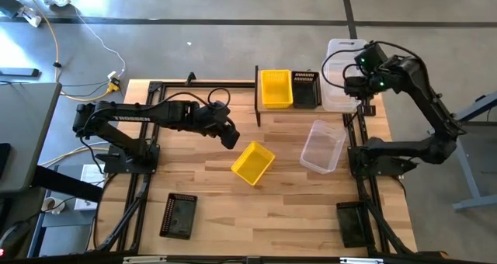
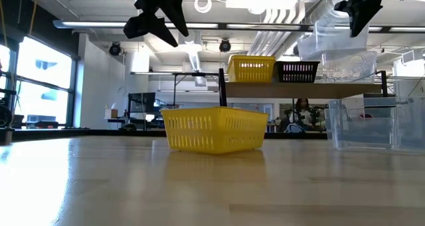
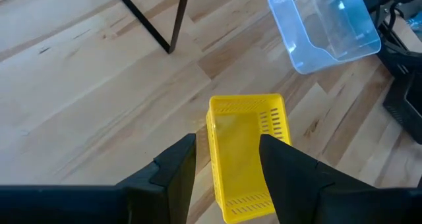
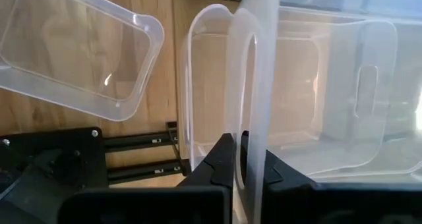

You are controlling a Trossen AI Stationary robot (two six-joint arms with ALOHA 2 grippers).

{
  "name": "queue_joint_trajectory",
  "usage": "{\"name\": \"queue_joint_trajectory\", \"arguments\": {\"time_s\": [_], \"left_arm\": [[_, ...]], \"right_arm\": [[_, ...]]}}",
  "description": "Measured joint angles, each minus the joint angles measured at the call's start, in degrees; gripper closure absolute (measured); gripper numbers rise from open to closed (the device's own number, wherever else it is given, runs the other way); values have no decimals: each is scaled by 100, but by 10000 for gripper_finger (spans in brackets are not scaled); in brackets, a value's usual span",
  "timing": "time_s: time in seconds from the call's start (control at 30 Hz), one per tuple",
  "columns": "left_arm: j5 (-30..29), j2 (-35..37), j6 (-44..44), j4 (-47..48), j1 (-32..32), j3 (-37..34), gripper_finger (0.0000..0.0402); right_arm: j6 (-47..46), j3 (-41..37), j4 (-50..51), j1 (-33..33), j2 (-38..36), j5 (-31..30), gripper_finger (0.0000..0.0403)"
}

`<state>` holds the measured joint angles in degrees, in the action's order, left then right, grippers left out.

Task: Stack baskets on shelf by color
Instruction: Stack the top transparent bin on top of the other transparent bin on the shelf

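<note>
1. Sitting closest to the low camera is a yellow basket point(image 2: 214, 129), loose on the wooden table point(image 1: 217, 210) near the middle.
2. Left gripper point(image 1: 230, 137) is hovering in the air just up and left of that yellow basket, jaws spread with nothing between them. Its wrist view is looking down into the basket at a slant.
3. Right gripper point(image 4: 242, 159) is up at the right end of the shelf point(image 1: 268, 111), fingers pressed together and pinching the wall of a clear basket point(image 2: 330, 38). That one is hanging tilted over another clear basket point(image 2: 345, 68) that's resting on the shelf's right end.
4. Also sitting on the shelf are a second yellow basket point(image 1: 276, 88) and, right beside it, a black basket point(image 1: 305, 88).
5. A third clear basket point(image 1: 324, 146) is lying on the table below the shelf, to the right of the loose yellow one.
6. Two more black baskets are sitting along the near edge, one at front left point(image 1: 178, 216) and one at front right point(image 1: 350, 223).
</note>
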<state>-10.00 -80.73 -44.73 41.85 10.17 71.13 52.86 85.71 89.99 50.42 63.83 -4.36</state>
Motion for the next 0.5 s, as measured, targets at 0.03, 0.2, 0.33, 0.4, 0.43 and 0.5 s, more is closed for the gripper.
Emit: {"name": "queue_joint_trajectory", "arguments": {"time_s": [0.03,0.2,0.33,0.4,0.43,0.5], "left_arm": [[2,0,0,0,0,0,245],[1,0,0,2,0,0,245],[0,0,0,2,0,0,245],[0,0,0,2,0,0,245],[0,0,0,2,0,0,245],[0,0,2,3,6,0,245]], "right_arm": [[8,0,-1,38,-6,4,403],[141,0,4,176,-20,129,403],[162,0,1,248,22,142,403],[140,0,1,257,24,140,403],[102,0,5,257,16,140,403],[-48,0,0,257,14,140,403]]}}
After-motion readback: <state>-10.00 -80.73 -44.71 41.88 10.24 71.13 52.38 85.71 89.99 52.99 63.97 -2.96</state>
